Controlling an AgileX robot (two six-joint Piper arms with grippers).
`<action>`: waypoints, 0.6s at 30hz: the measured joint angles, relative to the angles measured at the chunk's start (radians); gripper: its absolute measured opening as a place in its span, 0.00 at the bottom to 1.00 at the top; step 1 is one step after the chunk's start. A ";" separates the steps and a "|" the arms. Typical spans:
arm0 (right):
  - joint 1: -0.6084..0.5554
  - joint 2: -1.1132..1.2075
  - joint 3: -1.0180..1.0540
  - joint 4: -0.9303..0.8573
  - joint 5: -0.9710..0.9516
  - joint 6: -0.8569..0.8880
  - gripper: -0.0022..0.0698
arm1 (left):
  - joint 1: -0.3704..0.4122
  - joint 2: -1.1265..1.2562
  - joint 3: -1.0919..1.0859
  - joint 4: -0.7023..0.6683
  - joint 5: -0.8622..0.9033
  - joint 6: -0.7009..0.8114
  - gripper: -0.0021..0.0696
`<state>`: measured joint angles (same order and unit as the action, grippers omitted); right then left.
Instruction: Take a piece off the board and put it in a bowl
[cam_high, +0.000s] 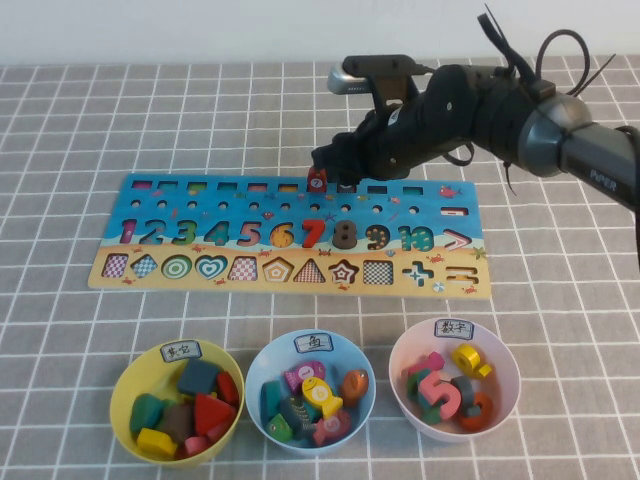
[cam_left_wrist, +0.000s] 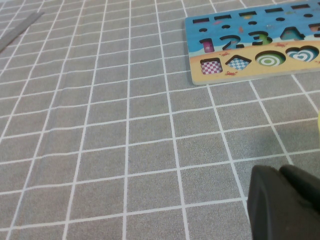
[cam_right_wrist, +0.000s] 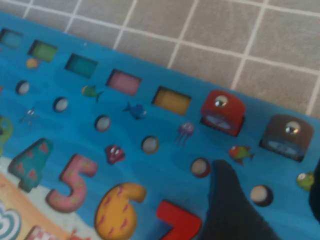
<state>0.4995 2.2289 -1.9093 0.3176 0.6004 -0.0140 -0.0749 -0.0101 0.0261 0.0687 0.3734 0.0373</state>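
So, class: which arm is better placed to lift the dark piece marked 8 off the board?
Right. The right claw hovers open just above the dark piece on the board; the left claw sits over bare cloth, off the board's end.

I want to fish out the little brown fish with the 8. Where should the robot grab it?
Probably from above. The brown fish piece stands upright in its slot along the board's far edge, beside the red piece. Pinch its raised top across the two flat faces. The right end effector hovers there, open.
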 joint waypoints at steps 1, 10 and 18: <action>-0.002 0.004 0.000 -0.004 -0.005 0.004 0.47 | 0.000 0.000 0.000 0.000 0.000 0.000 0.02; -0.008 0.041 -0.002 -0.022 -0.064 0.014 0.47 | 0.000 0.000 0.000 0.000 0.000 0.000 0.02; -0.009 0.053 -0.002 -0.028 -0.110 0.014 0.47 | 0.000 0.000 0.000 0.000 0.000 0.000 0.02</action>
<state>0.4908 2.2815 -1.9116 0.2896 0.4902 0.0000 -0.0749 -0.0101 0.0261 0.0687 0.3734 0.0373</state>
